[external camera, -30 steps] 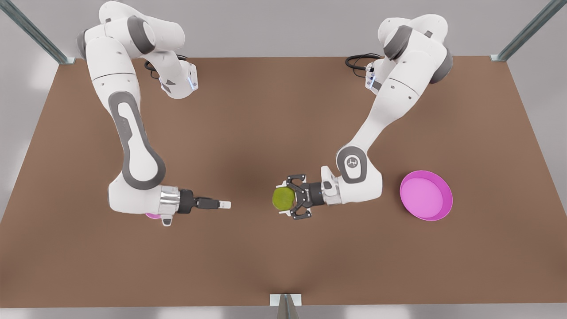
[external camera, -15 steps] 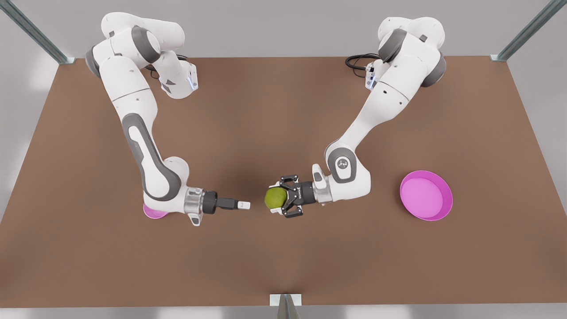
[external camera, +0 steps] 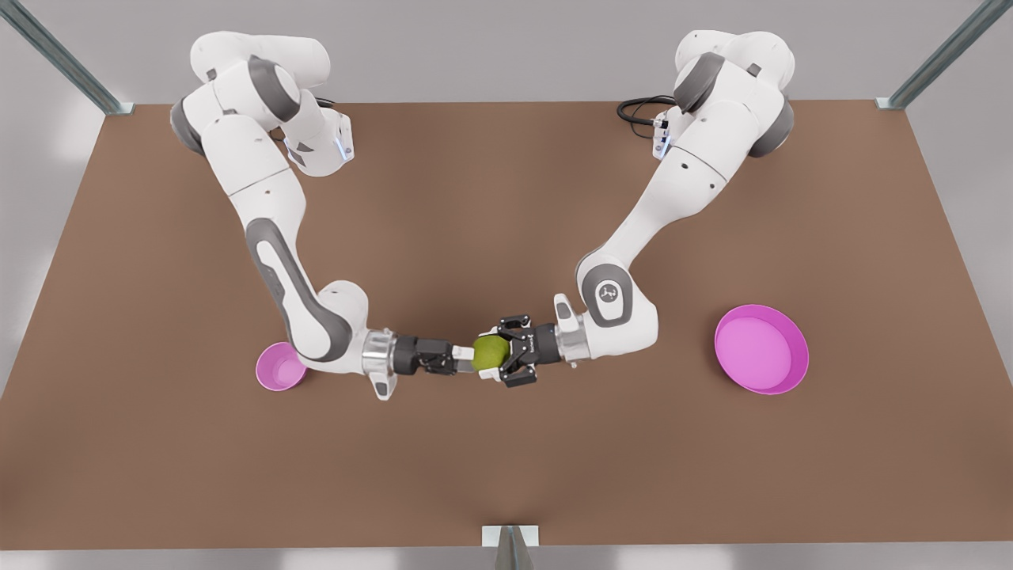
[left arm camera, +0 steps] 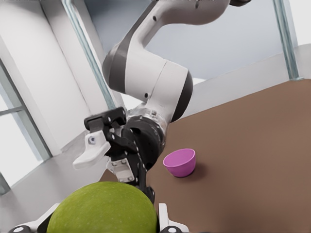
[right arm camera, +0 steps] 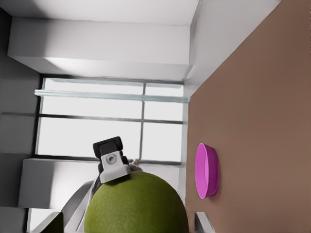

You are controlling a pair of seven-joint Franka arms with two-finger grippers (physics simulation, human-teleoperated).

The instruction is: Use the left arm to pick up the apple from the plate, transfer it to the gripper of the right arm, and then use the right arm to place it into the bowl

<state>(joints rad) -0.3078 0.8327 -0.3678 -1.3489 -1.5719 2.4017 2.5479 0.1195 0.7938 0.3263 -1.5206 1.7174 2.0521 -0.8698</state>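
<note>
Here the apple (external camera: 490,353) is held mid-air above the desk (external camera: 506,475), clamped by the left pincer (external camera: 497,354); the right pincer (external camera: 457,358) is spread around it. Release should be delayed until the right pincer is closed firmly.

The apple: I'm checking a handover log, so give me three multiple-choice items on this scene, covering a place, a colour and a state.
1. Where is the apple?
A. on the plate
B. between the two tools
C. in the bowl

2. What colour are the plate and the bowl?
A. blue
B. white
C. magenta-pink

3. What is the left tool doing?
A. shut on the apple
B. open over the plate
C. resting in the bowl

Answers:
1. B: the apple sits between the left tool and the right tool, away from both dishes.
2. C: both dishes render magenta-pink.
3. A: the left tool's black fingers clamp the apple's sides.
</note>
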